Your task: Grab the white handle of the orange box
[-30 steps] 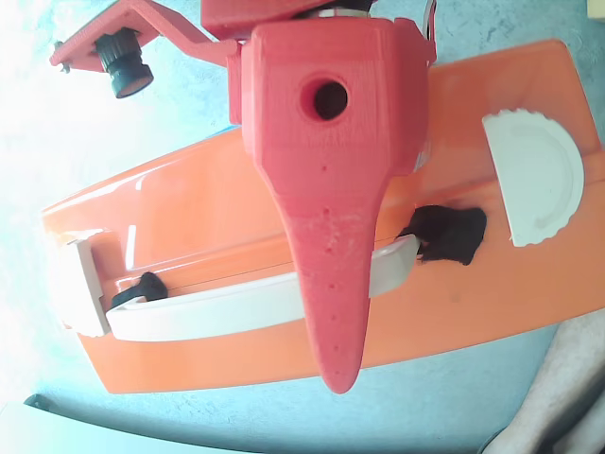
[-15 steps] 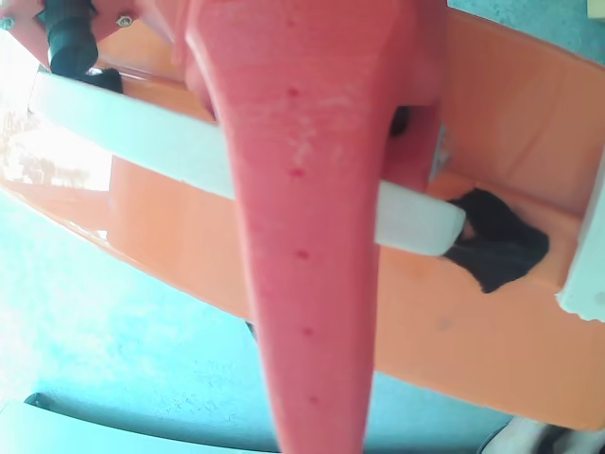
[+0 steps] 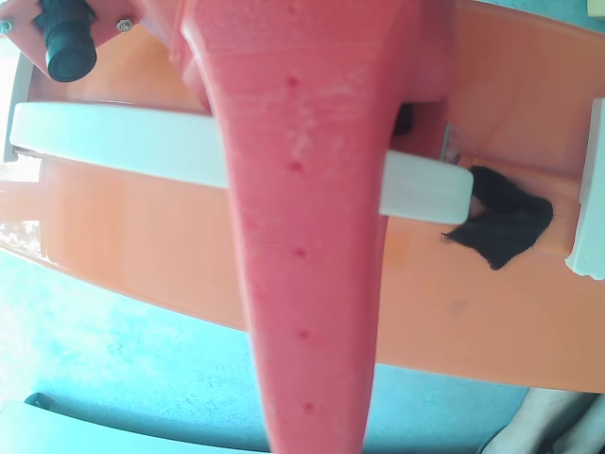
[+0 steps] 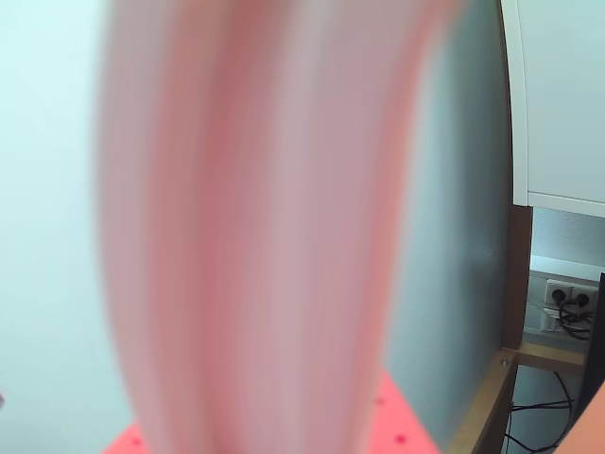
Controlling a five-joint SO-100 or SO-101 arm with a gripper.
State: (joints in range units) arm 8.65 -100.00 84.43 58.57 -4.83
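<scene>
So the fixed view is basically jammed right up against the gripper (image 3: 312,416) — one big red printed finger (image 3: 302,236) runs down the middle of the shot, wide at the top and tapering toward the bottom edge. Behind it is the orange box (image 3: 142,236), stretching across pretty much the whole frame, and its white handle (image 3: 123,142) lies as a long bar from the left edge over to the right of the finger, where its squared-off end (image 3: 430,194) pokes out. The finger crosses right over the front of the handle, so it sits over the bar, but I honestly can't tell whether the fingers are pinching it or just hanging in front, since only one finger shows. There's a black scrap (image 3: 506,225) on the box just beside the handle's end, and a black knob-like part (image 3: 68,45) up in the top left corner. The wrist view is mostly a blurry pinkish finger (image 4: 265,236) filling the middle — with a pale wall behind it and a wall socket (image 4: 565,298) low on the right.
</scene>
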